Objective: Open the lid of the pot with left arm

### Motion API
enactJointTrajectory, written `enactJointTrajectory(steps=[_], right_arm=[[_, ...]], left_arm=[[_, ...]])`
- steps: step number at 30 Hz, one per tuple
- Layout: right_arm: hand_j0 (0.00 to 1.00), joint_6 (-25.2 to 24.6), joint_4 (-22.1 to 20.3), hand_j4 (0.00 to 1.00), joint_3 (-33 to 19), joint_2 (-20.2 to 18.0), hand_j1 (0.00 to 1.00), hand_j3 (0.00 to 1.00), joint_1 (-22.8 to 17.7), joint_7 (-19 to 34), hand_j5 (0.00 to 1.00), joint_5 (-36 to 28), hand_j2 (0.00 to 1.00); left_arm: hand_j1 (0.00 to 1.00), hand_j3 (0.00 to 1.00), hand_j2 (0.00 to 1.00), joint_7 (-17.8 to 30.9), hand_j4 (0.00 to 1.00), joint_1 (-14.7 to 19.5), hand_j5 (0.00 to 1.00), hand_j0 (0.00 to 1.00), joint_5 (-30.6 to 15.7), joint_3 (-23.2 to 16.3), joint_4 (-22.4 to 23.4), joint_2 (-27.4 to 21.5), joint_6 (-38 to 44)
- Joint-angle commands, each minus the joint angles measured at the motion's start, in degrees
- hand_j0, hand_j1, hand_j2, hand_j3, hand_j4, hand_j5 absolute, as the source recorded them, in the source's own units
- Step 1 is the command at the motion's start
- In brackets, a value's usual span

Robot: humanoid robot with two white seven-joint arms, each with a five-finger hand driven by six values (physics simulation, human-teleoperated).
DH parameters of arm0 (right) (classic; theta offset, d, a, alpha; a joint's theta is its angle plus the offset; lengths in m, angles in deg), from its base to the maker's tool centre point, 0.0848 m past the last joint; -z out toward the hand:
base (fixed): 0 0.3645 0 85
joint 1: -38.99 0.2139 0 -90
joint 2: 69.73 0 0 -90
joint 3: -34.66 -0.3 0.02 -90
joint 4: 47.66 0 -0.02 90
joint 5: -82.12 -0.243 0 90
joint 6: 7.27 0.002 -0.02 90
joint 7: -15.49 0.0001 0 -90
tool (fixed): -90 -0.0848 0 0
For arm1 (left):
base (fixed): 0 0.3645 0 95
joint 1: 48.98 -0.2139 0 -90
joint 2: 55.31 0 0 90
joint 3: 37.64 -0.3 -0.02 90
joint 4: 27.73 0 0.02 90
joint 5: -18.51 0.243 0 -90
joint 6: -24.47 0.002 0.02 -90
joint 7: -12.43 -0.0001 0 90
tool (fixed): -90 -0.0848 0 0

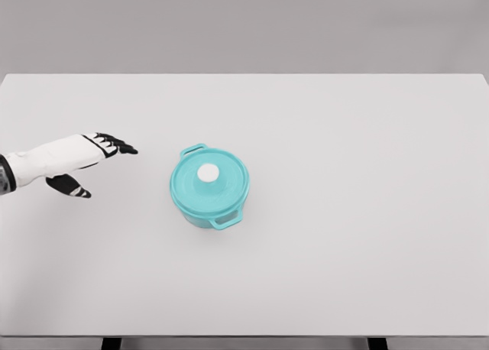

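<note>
Now: round teal pot [209, 186] mid white bench [367, 235], teal lid [211, 178] with white knob [208, 173] seated, untouched. Left hand [84, 157] at pot's nine o'clock, apart, fingers [121, 146] spread, empty, likely approaching knob.

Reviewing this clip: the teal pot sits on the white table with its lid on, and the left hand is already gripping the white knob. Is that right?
Not quite. The head view shows the left hand apart from the pot, off to its left, fingers spread and holding nothing; it is not on the white knob. The rest holds: the teal pot sits on the white table with its lid on.
</note>
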Motion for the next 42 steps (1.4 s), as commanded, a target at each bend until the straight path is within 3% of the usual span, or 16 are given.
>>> enactJointTrajectory(steps=[1,12,13,14,15,16,18,20,25,27,35,42], right_arm=[[1.00,-0.1,0.0,1.00,0.0,0.0,1.00,1.00,0.0,0.0,1.00,0.1,1.00],[1.00,-0.1,0.3,1.00,0.0,0.0,1.00,1.00,-0.1,0.0,1.00,0.0,1.00],[1.00,-0.1,0.3,1.00,0.0,0.0,1.00,1.00,-0.1,0.0,1.00,0.0,1.00],[1.00,-0.1,0.3,1.00,0.0,0.0,1.00,1.00,-0.1,0.0,1.00,0.0,1.00],[1.00,-0.1,0.3,1.00,0.0,0.0,1.00,1.00,-0.1,0.0,1.00,0.0,1.00],[1.00,-0.1,0.3,1.00,0.0,0.0,1.00,1.00,-0.1,0.0,1.00,0.0,1.00],[1.00,-0.1,0.3,1.00,0.0,0.0,1.00,1.00,-0.1,0.0,1.00,0.0,1.00],[1.00,-0.1,0.3,1.00,0.0,0.0,1.00,1.00,-0.1,0.0,1.00,0.0,1.00],[1.00,-0.1,0.3,1.00,0.0,0.0,1.00,1.00,-0.1,0.0,1.00,0.0,1.00],[1.00,-0.1,0.3,1.00,0.0,0.0,1.00,1.00,-0.1,0.0,1.00,0.0,1.00],[1.00,-0.1,0.3,1.00,0.0,0.0,1.00,1.00,-0.1,0.0,1.00,0.0,1.00],[1.00,-0.1,0.3,1.00,0.0,0.0,1.00,1.00,-0.1,0.0,1.00,0.0,1.00]], left_arm=[[1.00,1.00,1.00,0.0,1.00,0.0,1.00,1.00,-0.2,-0.2,-0.1,0.0,0.0],[1.00,1.00,1.00,0.0,1.00,0.4,1.00,1.00,-0.3,-0.8,-2.0,-1.8,0.0],[1.00,1.00,1.00,0.0,1.00,1.0,1.00,1.00,-1.9,-2.4,-4.3,-4.3,0.0],[1.00,1.00,1.00,0.0,1.00,4.6,1.00,1.00,-5.9,-9.5,-5.2,-9.5,0.0],[1.00,1.00,1.00,0.0,1.00,8.2,1.00,1.00,-8.0,-14.2,-5.2,-10.5,0.0],[1.00,1.00,1.00,0.0,1.00,14.0,1.00,1.00,-9.6,-20.0,-4.7,-12.3,0.0],[1.00,1.00,1.00,0.0,1.00,16.3,1.00,1.00,-9.7,-21.2,-9.4,-14.3,0.0],[1.00,1.00,1.00,0.0,1.00,17.7,1.00,1.00,-9.7,-22.8,-18.9,-13.8,0.0],[1.00,1.00,1.00,0.0,1.00,24.5,1.00,1.00,-9.5,-25.6,-19.8,-8.4,0.0],[1.00,1.00,1.00,0.0,1.00,29.1,1.00,1.00,-9.2,-32.2,-19.8,-6.2,0.0],[1.00,1.00,1.00,0.0,1.00,30.4,1.00,1.00,-8.8,-36.4,-19.2,-3.1,0.0],[1.00,1.00,1.00,0.0,1.00,31.4,1.00,1.00,-5.1,-38.4,-18.4,-0.6,0.0]])
